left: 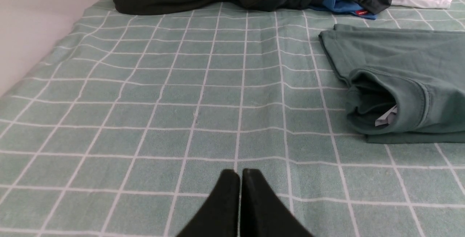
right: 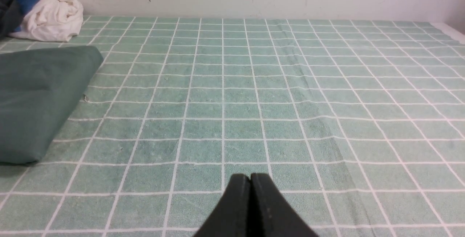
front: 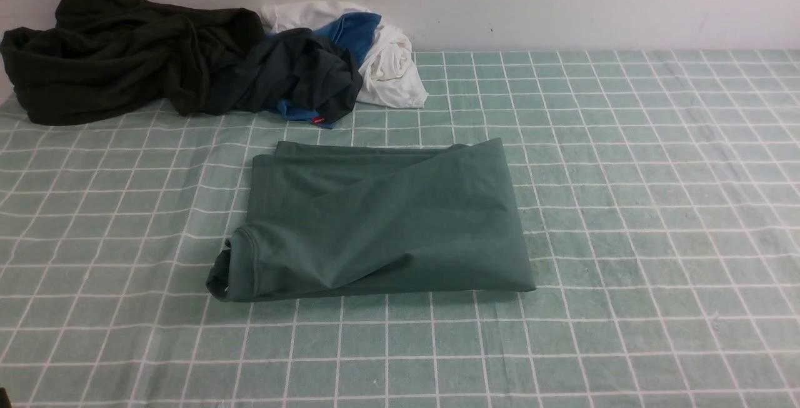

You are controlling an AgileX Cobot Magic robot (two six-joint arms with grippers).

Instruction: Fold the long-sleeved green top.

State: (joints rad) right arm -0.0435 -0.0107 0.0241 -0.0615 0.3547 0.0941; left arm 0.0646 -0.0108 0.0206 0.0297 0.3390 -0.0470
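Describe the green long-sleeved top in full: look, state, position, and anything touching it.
The green long-sleeved top is a muted dark green, soft knit-looking fabric, folded into a rough rectangle lying flat on the checked tablecloth. Its ribbed collar sits at the corner nearest the robot's left side, with a pale label showing inside. A diagonal crease crosses the top layer. Nothing but the cloth touches it; both grippers are off it and the clothes pile lies apart behind.

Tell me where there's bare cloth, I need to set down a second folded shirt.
The checked tablecloth is bare all along the right of the folded green top, back to the wall. A strip in front of the top and a patch on its left are free too. The back left is crowded by the heap of clothes.
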